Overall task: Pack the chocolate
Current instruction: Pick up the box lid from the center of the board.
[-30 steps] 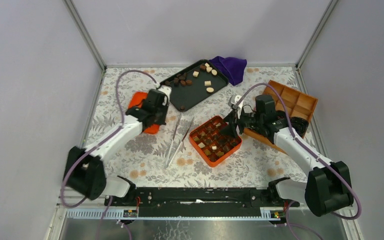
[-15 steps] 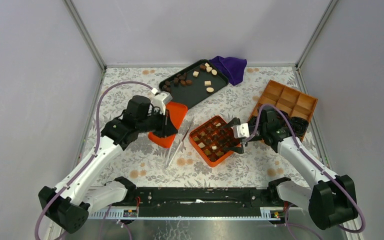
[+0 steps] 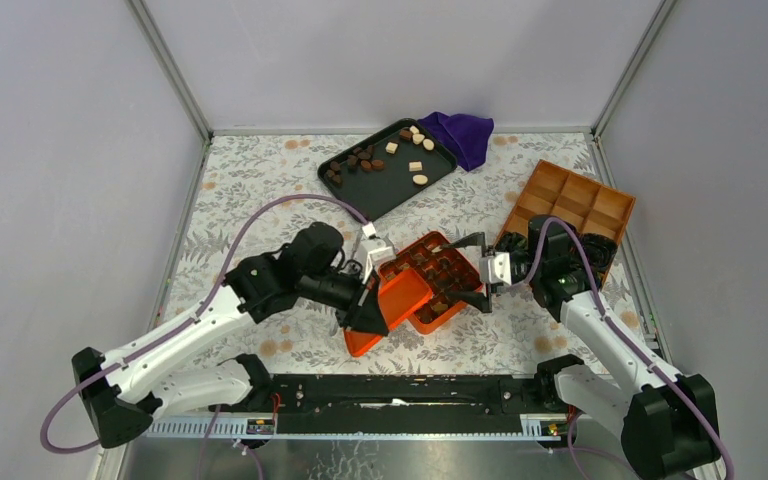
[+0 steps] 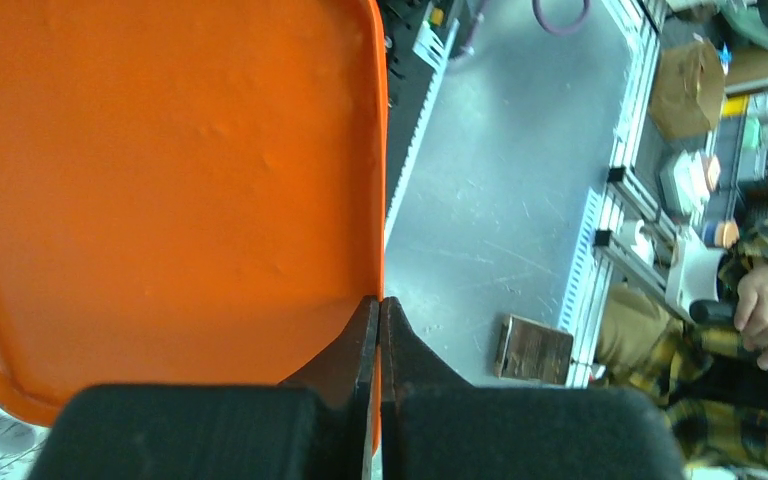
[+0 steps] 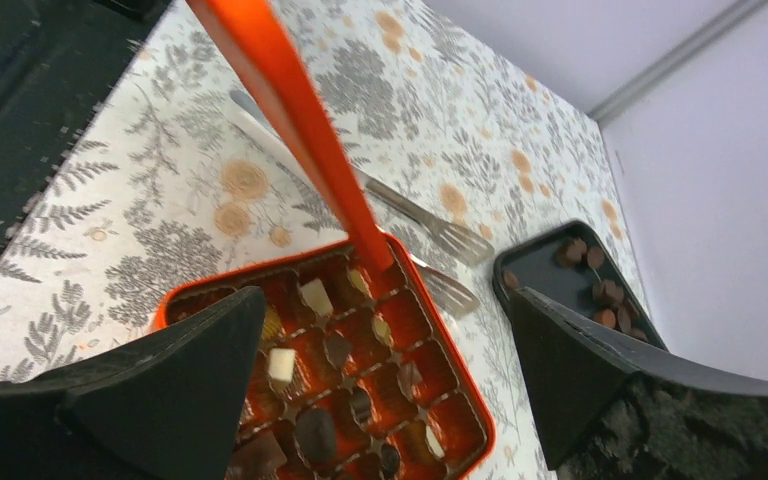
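Chocolate [image 3: 438, 272] in brown and cream pieces fills an orange box [image 3: 460, 295] at the table's centre. More chocolate [image 3: 365, 160] lies loose on a black tray [image 3: 390, 190] at the back. My left gripper [image 3: 370, 305] is shut on the edge of an orange lid [image 3: 400, 300], held tilted over the box's left side. In the left wrist view the lid [image 4: 160, 180] fills the left half, pinched between the closed jaws [image 4: 380, 310]. My right gripper [image 3: 465, 272] stands open at the box's right side. In the right wrist view the right gripper [image 5: 385, 295] is spread above the box [image 5: 460, 385], with the lid's edge [image 5: 290, 120] beyond.
A purple cloth [image 3: 457, 133] lies behind the black tray. A brown compartment tray [image 3: 570, 200] sits at the right, behind my right arm. Metal tongs [image 5: 430, 225] lie on the floral table at the box's left side.
My left arm has carried the lid from the table's left side to the box and tilted it over the box. My right gripper has opened wider beside the box.
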Tool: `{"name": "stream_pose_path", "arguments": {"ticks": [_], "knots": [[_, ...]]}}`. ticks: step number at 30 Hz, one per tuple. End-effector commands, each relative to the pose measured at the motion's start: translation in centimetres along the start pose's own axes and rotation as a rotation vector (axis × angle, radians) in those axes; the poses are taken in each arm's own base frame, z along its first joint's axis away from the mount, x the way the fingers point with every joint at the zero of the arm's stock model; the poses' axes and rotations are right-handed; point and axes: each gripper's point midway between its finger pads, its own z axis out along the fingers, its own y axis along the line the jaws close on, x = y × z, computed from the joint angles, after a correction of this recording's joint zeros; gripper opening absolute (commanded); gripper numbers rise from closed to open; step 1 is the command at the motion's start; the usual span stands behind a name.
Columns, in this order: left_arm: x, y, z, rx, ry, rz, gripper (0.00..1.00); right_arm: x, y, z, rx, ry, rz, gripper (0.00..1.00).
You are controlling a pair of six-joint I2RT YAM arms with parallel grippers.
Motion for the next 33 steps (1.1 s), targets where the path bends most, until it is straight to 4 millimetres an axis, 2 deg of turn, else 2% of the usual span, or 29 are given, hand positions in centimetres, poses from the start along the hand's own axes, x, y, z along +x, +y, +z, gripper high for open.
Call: {"name": "stream_pose_path", "arguments": {"ticks": [1,6,9,13,17,26,28,31,33], "knots": [[0.9,-2.8,0.6,0.094,0.063,0.030,0.00,-2.7,2.7,0.6,-0.127,-0.171,-0.054,1.00],[0.7,-4.1,1.6,0.123,0.102,0.070,0.00,-3.2,5.0,1.4,-0.224,-0.208,-0.045,1.00],[0.2,-4.5,1.9,0.132,0.105,0.088,0.00,-3.2,6.0,2.0,-0.267,-0.214,-0.042,0.95],[-0.2,-4.8,2.0,0.142,0.105,0.101,0.00,-2.7,6.6,2.6,-0.298,-0.196,-0.018,0.75],[-0.4,-5.4,2.1,0.174,0.100,0.110,0.00,-3.0,7.1,3.0,-0.318,-0.213,-0.013,0.57],[-1.8,-5.9,1.5,0.155,0.039,0.147,0.00,-5.3,7.0,2.8,-0.336,-0.296,0.046,0.13],[-3.1,-5.2,0.9,0.072,-0.029,0.162,0.25,-5.6,7.0,2.7,-0.339,-0.297,0.058,0.08],[-5.9,-4.4,-1.3,-0.069,-0.192,0.198,0.49,-5.8,6.2,2.5,-0.332,-0.277,0.110,0.03],[-8.2,-3.6,-3.9,-0.194,-0.347,0.210,0.62,-6.0,5.2,2.2,-0.320,-0.254,0.201,0.00]]}}
